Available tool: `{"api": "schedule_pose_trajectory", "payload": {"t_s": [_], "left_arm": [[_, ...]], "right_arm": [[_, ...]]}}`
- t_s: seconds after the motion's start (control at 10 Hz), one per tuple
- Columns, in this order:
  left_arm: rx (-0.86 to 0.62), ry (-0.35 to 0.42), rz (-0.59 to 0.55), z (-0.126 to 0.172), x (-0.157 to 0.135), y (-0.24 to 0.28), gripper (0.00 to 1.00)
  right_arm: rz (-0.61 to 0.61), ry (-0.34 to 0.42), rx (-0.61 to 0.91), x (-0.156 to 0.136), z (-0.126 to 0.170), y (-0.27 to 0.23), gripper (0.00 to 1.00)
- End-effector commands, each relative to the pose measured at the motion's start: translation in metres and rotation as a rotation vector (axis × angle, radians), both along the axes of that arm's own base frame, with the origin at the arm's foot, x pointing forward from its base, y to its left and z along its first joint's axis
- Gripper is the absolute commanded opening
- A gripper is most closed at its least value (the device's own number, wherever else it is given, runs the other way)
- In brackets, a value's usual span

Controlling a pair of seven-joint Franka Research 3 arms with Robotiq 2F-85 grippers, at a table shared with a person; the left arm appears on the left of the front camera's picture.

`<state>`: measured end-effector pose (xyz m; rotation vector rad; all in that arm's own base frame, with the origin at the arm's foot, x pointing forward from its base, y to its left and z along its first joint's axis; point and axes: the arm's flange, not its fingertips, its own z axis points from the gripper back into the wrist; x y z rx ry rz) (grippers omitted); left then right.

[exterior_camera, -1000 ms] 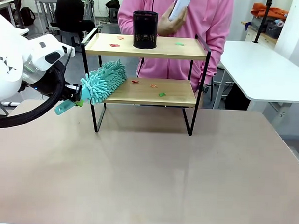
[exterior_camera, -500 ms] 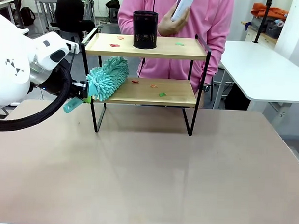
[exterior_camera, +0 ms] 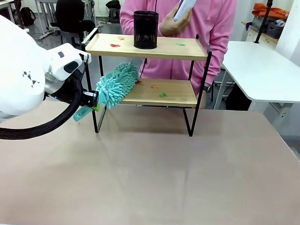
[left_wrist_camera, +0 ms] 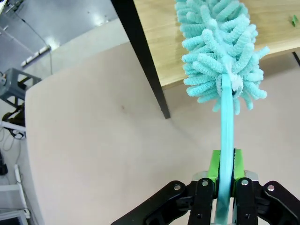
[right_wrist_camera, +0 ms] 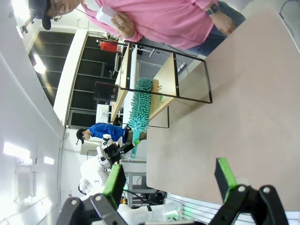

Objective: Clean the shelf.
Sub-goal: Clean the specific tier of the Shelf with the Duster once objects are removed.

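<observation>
One duster (left_wrist_camera: 215, 42), clamped in the left gripper (left_wrist_camera: 227, 165), touches the shelf (exterior_camera: 180, 91); right gripper (right_wrist_camera: 168, 169) gapes.

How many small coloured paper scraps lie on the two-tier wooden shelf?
6. Top board: red scrap, pink scrap, green scrap. Lower board: red one at the fluffy teal duster's tip, orange scrap, green one. The duster may hide more.

Black-framed two-tier wooden shelf (exterior_camera: 176, 95) stands upright.
</observation>
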<state>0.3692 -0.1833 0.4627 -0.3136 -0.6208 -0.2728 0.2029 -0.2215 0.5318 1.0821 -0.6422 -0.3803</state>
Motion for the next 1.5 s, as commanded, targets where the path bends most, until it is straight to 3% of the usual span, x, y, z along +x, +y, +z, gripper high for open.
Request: {"api": "schedule_pose_trajectory", "payload": {"t_s": [0.0, 0.3, 0.9, 1.1, 1.4], "left_arm": [[-0.006, -0.014, 0.004, -0.008, -0.008, -0.001, 0.12], [-0.025, -0.001, -0.064, -0.008, -0.008, -0.004, 0.12], [-0.062, 0.031, -0.349, -0.002, -0.022, -0.012, 0.12], [-0.041, 0.041, -0.494, 0.001, -0.026, -0.007, 0.12], [-0.064, 0.153, -0.773, 0.009, -0.037, 0.008, 0.12]], "right_arm": [[0.005, -0.03, -0.005, 0.002, 0.001, 0.0, 1.0], [0.005, -0.03, -0.005, 0.002, 0.001, 0.0, 1.0], [0.005, -0.03, -0.005, 0.002, 0.001, 0.0, 1.0], [0.005, -0.03, -0.005, 0.002, 0.001, 0.0, 1.0], [0.005, -0.03, -0.005, 0.002, 0.001, 0.0, 1.0]]}}
